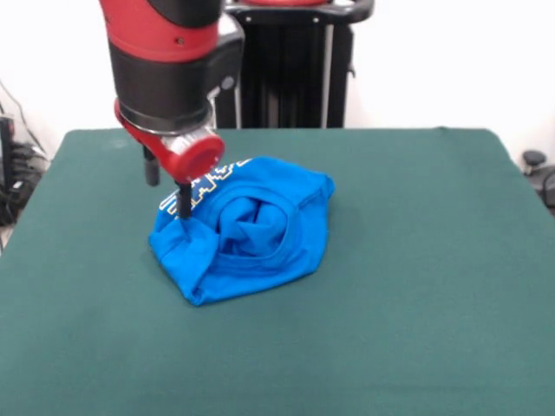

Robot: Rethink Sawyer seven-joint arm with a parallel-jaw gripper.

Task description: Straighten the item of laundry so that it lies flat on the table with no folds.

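The item of laundry, a bright blue T-shirt, lies bunched in a rounded heap a little left of the middle of the table. Its folds curl around a hollow in the centre. A strip of white print shows along its far left edge. My gripper hangs under the red and black arm over the heap's left side and stands open. One dark finger hangs above the cloth at the left fold, while the other stands apart just beyond the shirt's edge. No cloth is lifted.
Dark green cloth covers the table, with wide bare stretches on the right and the near side. The black pedestal stands behind the far edge. Cables and dark gear sit off the table's left side.
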